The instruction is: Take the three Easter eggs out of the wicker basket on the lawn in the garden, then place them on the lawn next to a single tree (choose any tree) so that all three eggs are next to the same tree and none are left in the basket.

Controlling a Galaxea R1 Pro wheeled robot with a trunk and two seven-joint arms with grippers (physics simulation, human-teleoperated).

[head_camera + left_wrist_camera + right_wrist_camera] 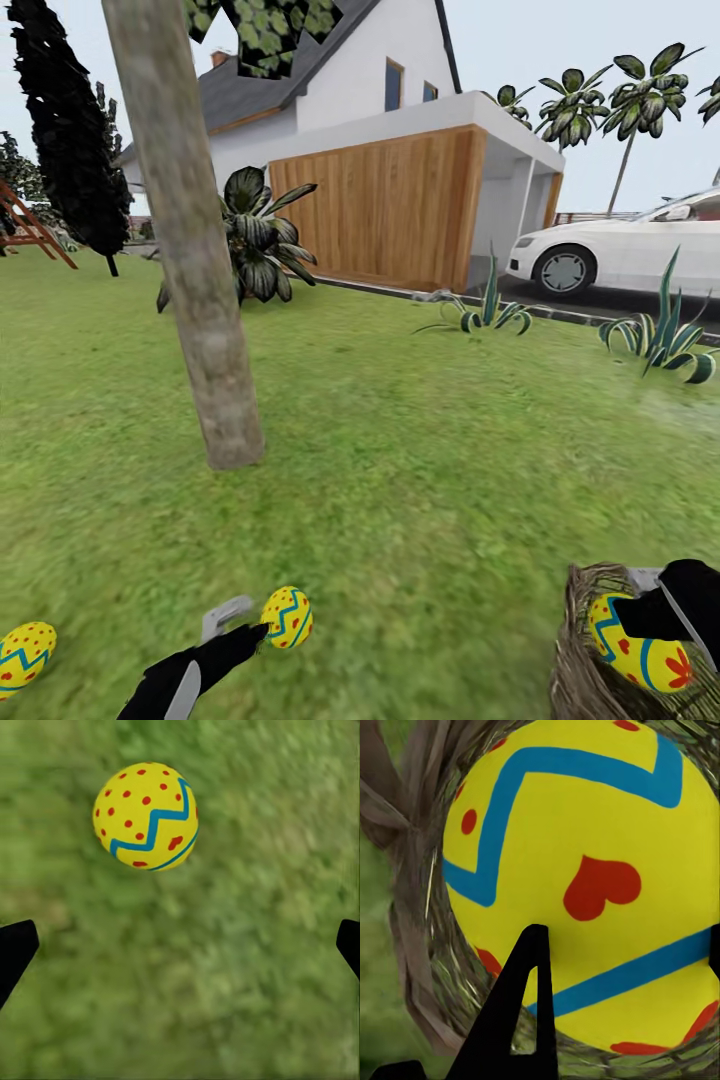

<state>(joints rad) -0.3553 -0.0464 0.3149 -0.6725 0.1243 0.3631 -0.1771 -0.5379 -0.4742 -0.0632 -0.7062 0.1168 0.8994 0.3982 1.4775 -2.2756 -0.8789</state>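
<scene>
Two eggs already lie on the lawn [420, 480]; one is left in the wicker basket [580, 670]. Our right gripper [668, 612] reaches into that basket, its black fingers [521, 1012] spread around the flower-painted egg [640, 645]; whether they press on the shell, we cannot tell. To lift well, we judge we should close evenly across the egg's widest part and rise straight up, clear of the rim. Our left gripper [232, 625] hangs released, jaws wide, with a dotted zigzag egg [146, 815] lying on the grass just beyond its fingertips. Another egg [25, 655] rests further left. Ahead stands the tree [190, 270].
</scene>
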